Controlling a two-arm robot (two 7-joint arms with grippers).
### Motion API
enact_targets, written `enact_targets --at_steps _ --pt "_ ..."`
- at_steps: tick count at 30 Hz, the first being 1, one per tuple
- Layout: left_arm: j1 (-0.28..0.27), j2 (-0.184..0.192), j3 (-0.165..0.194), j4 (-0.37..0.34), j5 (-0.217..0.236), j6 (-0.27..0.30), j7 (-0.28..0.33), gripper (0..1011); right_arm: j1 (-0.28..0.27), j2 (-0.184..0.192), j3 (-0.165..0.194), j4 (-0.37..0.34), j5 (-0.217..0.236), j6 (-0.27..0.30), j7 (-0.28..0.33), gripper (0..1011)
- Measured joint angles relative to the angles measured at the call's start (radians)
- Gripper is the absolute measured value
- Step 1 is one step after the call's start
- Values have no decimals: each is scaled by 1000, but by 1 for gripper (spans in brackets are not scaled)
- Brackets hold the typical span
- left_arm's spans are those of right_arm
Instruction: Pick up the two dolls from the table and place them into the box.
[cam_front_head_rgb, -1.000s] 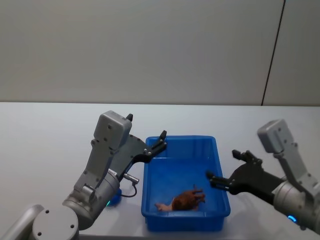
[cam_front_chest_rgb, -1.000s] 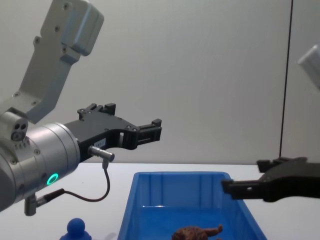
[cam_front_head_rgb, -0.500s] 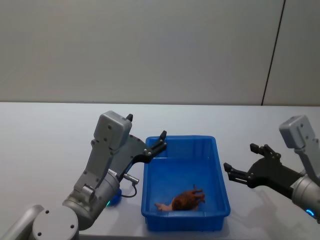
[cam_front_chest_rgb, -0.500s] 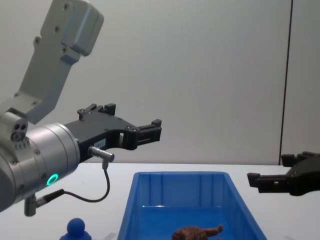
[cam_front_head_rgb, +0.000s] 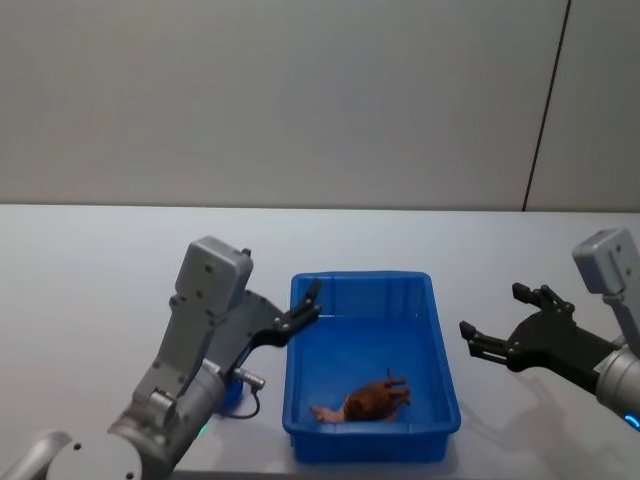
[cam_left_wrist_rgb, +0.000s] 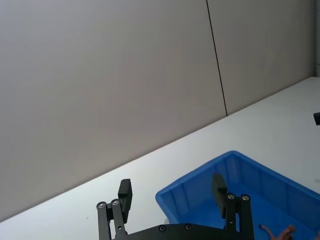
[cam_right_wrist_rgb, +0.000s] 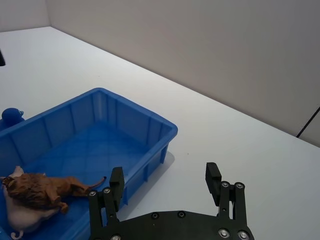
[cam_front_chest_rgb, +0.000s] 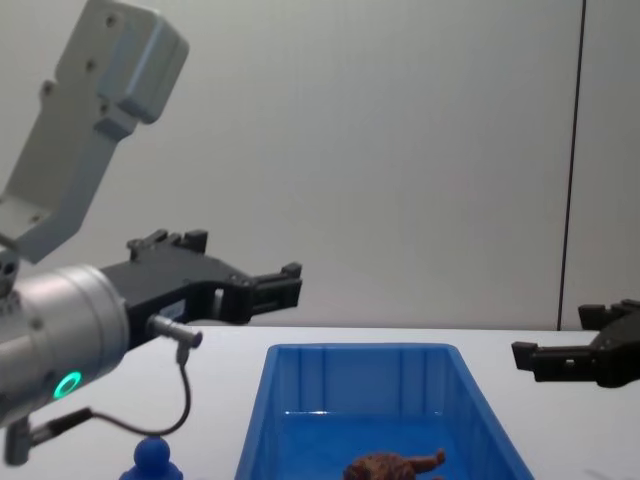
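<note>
**Op:** Left side first. What's the state there?

**Log:** The left gripper (cam_front_chest_rgb: 288, 285) hangs unclenched and empty, about level with the left rim of the box (cam_front_head_rgb: 360, 277), with its fingers pointing over the rim. The blue figure (cam_front_chest_rgb: 152, 460) stands upright on the table (cam_front_head_rgb: 100, 270) just beside the box's left wall. It is lower than the fingertips, nearer the robot, and tucked under the forearm.

**Op:** How do I take it well?

**Log:** This is a judgement. Pull the claw off the rim toward the robot, tip it down and descend from above. The ball head will likely slip, so close on the body beneath it. Mind the box wall — it is near.

**Op:** And the middle and right?

**Log:** The lion (cam_front_head_rgb: 370, 400) lies on its side inside the box, toward the robot's end, so that half is done. The right gripper (cam_front_head_rgb: 492, 312) is spread wide and holds nothing, over bare table to the right of the box — you can leave it parked.
</note>
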Motion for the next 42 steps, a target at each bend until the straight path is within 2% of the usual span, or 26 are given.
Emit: enact_targets --at_steps 9,17,27,42 --pt "64 45 -11 -45 -54 32 43 1001 1 3 3 4 2 -4 2 1001" --pt "90 76 -31 -43 -107 52 45 1001 1 4 5 6 2 -7 2 1001" --pt "89 95 -57 17 -154 63 -15 1001 2 5 5 7 3 -8 3 1001" --pt "58 102 -82 121 -173 81 -122 1002 2 6 6 8 3 -9 3 1001"
